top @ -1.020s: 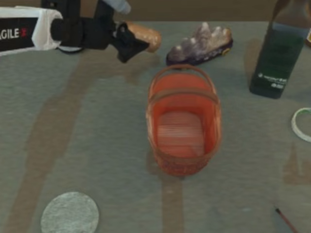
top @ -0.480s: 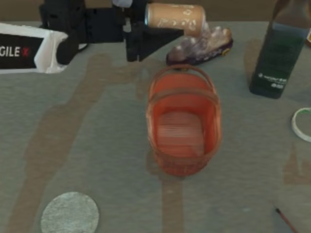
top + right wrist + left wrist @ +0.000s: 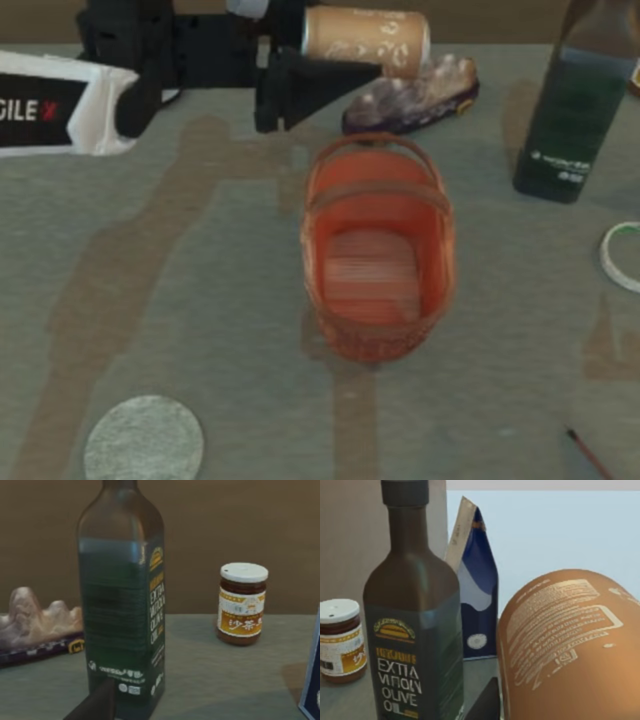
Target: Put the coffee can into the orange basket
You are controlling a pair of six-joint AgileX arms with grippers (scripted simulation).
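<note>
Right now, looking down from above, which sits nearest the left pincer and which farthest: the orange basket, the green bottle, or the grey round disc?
Measured from the left pincer, which holds the coffee can at the table's far edge:
1. The orange basket, mid-table, just in front of it.
2. The green bottle, far right.
3. The grey round disc, near left corner.

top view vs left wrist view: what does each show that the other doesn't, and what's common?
Top view only: the oval orange-red woven basket, empty, a grey round disc on the grey-green table, the purple-based crystal rock ornament, a white ring at the table's right edge, and the left end effector.

Left wrist view only: a white-lidded brown sauce jar and a dark blue paper pouch.

Both: the tan-brown coffee can held lying sideways, and the tall dark green olive oil bottle.
</note>
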